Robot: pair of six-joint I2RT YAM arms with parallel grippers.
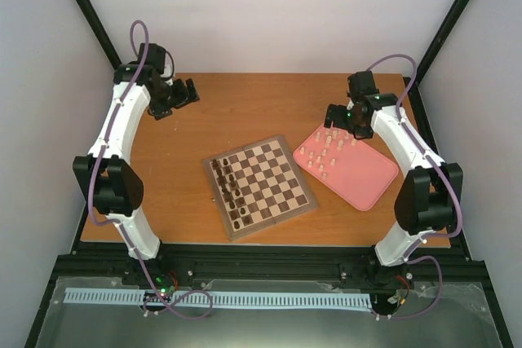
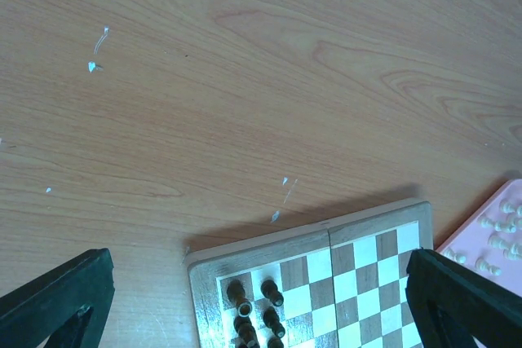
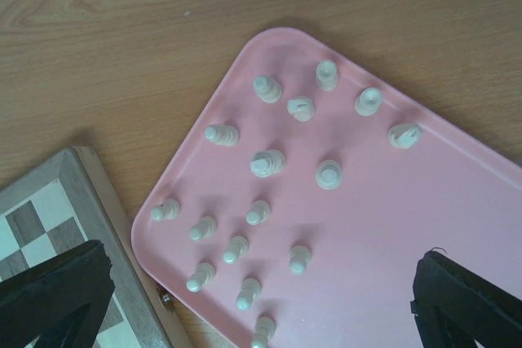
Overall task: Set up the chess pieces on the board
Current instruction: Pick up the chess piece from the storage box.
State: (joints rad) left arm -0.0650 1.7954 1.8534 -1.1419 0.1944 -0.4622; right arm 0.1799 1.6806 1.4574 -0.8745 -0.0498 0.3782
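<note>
The wooden chessboard (image 1: 259, 186) lies mid-table, turned a little. Dark brown pieces (image 1: 229, 187) stand in two rows along its left side. The pale cream chess pieces (image 3: 269, 164) all stand on the pink tray (image 3: 391, 226); none is on the board. My right gripper (image 3: 261, 299) hovers open and empty above the tray's far end, seen in the top view (image 1: 336, 116). My left gripper (image 1: 181, 95) is open and empty at the far left of the table, away from the board. Its view shows the board's corner (image 2: 310, 266) between its wide-apart fingers.
The pink tray (image 1: 347, 166) lies right of the board, close to the table's right edge. Black frame posts rise at the two far corners. White walls enclose the table.
</note>
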